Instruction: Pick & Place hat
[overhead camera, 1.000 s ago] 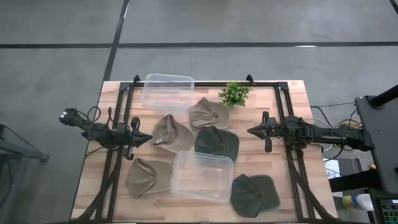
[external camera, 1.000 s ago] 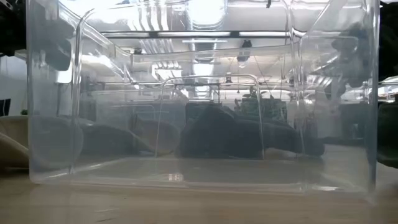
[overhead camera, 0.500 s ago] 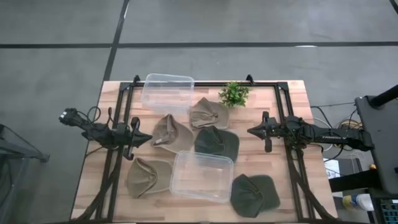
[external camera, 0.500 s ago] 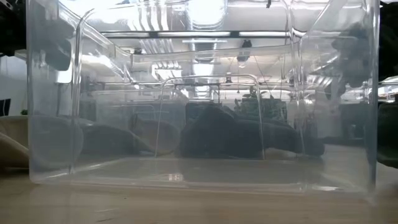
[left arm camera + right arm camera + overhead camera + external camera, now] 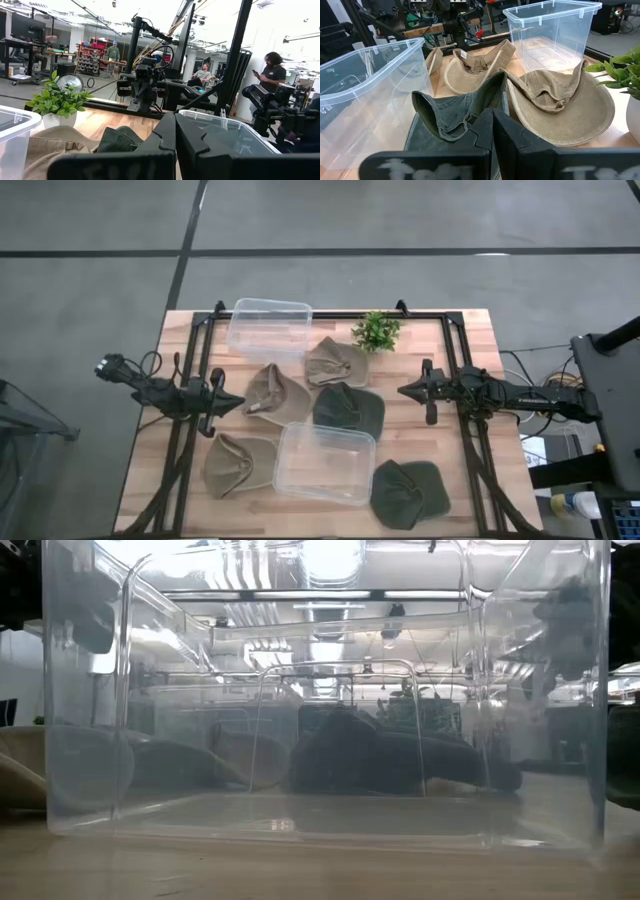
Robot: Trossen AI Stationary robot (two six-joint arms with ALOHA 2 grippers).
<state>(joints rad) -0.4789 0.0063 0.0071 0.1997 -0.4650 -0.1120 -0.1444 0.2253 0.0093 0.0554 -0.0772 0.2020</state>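
Several floppy hats lie on the wooden table: tan ones at the centre left (image 5: 272, 392), far centre (image 5: 334, 361) and near left (image 5: 237, 464), dark green ones at the centre (image 5: 349, 410) and near right (image 5: 408, 492). My left gripper (image 5: 238, 403) hovers shut at the table's left, beside the centre-left tan hat. My right gripper (image 5: 404, 391) hovers shut at the right, pointing at the centre dark green hat (image 5: 455, 120). Neither touches anything.
A clear plastic bin (image 5: 324, 463) sits at the near centre and fills the low view (image 5: 320, 690). A second clear bin (image 5: 268, 327) stands at the far left. A small potted plant (image 5: 376, 332) is at the far edge. People stand in the room beyond.
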